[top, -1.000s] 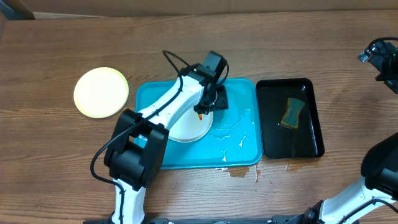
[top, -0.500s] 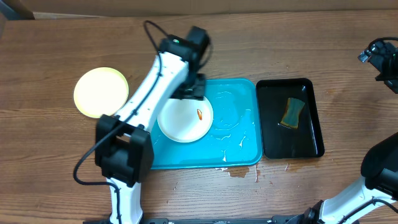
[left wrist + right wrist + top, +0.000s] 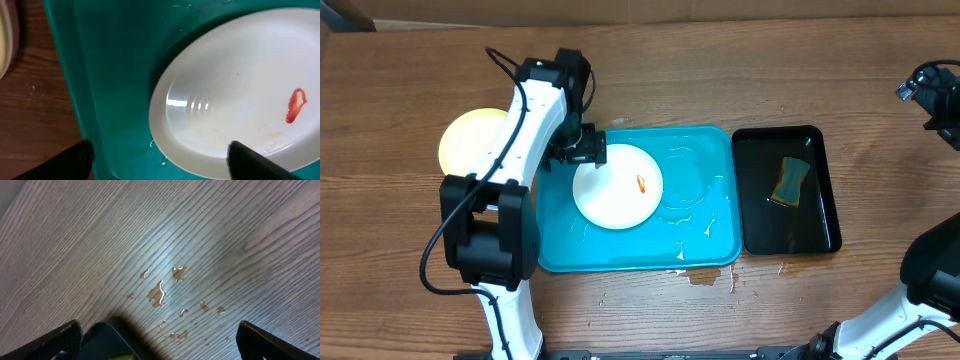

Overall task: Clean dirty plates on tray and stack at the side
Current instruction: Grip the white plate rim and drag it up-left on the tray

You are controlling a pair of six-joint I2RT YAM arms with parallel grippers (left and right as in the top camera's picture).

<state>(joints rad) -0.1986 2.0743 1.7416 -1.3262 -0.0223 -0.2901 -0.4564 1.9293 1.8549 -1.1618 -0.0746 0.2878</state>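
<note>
— What are you seeing at the far left?

— A pale yellow-green plate point(image 3: 462, 152) is lying on the bare counter point(image 3: 400, 250), outside the tray, and my left arm is partly covering it.

— And the left claw point(image 3: 160, 146)?

— It's hanging spread open and gripping nothing. One finger is sitting over the turquoise tray point(image 3: 705, 240), the other over the rim of the white plate point(image 3: 617, 186). I'm not able to tell whether it's touching.

— Where's that plate lying?

— Flat in the tray's left half, showing an orange-red smear point(image 3: 641, 184) right of its centre.

— Further right?

— A black tray point(image 3: 820, 235) is sitting just beside the turquoise one, holding a sponge point(image 3: 788, 181).

— The right claw point(image 3: 159, 330)?

— It's gaping wide over wet droplets point(image 3: 161, 292) on the counter, holding nothing.
</note>
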